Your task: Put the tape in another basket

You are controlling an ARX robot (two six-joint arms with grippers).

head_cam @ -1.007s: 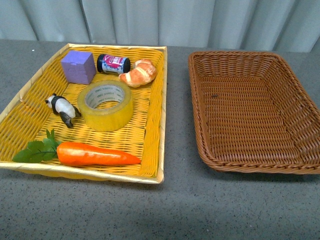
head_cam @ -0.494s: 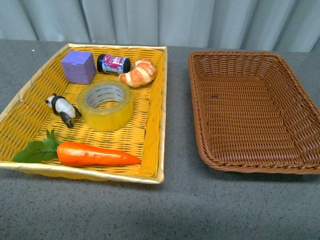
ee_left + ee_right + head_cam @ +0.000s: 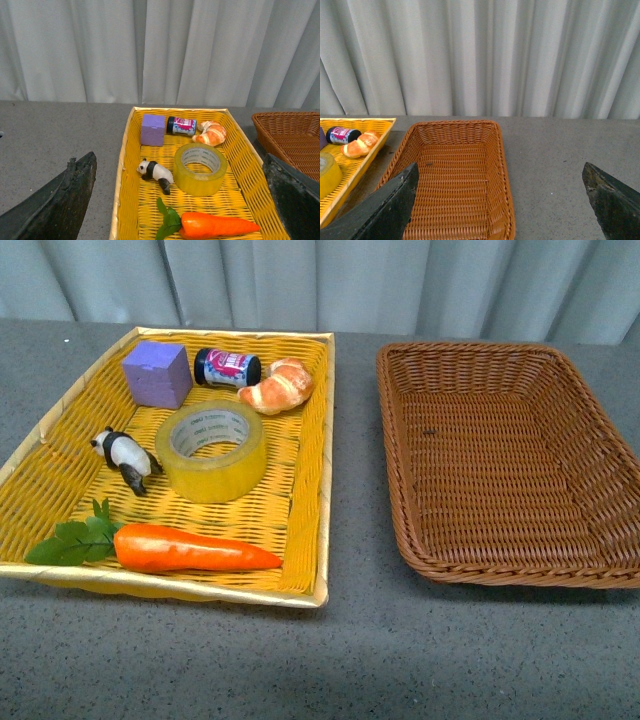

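Finding the tape [image 3: 210, 450] lying flat, core hole facing up, in the middle of the yellow tray [image 3: 310, 470], just beside the panda figure [image 3: 125, 457], with the carrot [image 3: 195, 548] lying nearer the robot and the croissant [image 3: 277, 385], small jar [image 3: 227, 368] and purple cube [image 3: 157, 373] sitting beyond. Seeing the basket [image 3: 400, 490] standing apart on the right. Showing the left gripper [image 3: 178, 156] and right gripper [image 3: 500, 165] hanging clear of everything, fingers spread wide.

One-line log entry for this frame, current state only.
phase: pre-grasp | tape: flat in yellow tray, untouched | basket: no tape | left pincer: open | right pincer: open
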